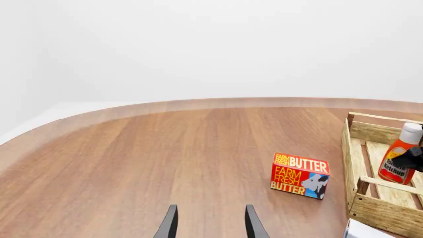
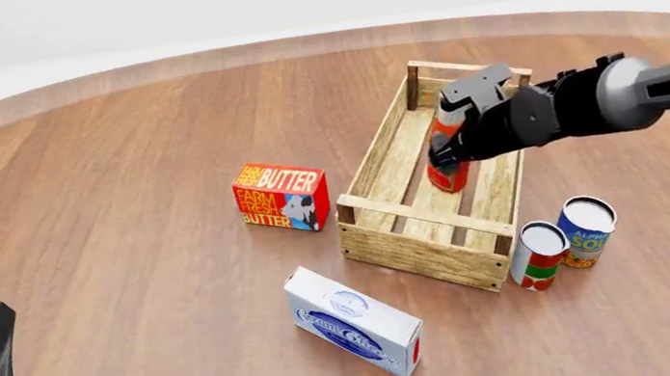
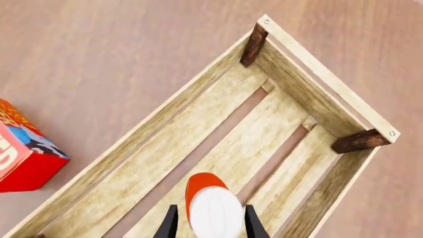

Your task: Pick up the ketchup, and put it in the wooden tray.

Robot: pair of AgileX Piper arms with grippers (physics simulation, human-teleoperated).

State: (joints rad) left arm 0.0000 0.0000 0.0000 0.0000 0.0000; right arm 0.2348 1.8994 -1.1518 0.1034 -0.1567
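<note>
Jaws: my left gripper [image 1: 210, 223] stands parted with nothing between its fingers, parked low at the near left of the table [image 2: 113, 178]; my right gripper [image 3: 210, 222] is closed on the ketchup [image 2: 448, 171], a finger on either side of the bottle around its middle.
Left arm: it sits well clear of everything, which I judge leaves the reach to the other arm.
Butter box [image 2: 282, 197]: upright on the wood just left of the wooden tray [image 2: 384, 147], apart from it and not in my way.
Blue-and-white carton [image 2: 356, 322]: lying flat in front of the tray's near left corner, untouched.
Ketchup: upright inside the tray, over the middle slats, roughly centred between the long sides; whether its base is already on the slats I cannot tell.
Hold: I grip around the middle of the bottle so the fingers stay above the low walls.
Two cans [image 2: 563, 241]: standing together just off the tray's near right corner, outside it.
Stage: placement looks nearly done; what remains, I judge, is letting go and lifting straight up so the tall bottle does not tip.
</note>
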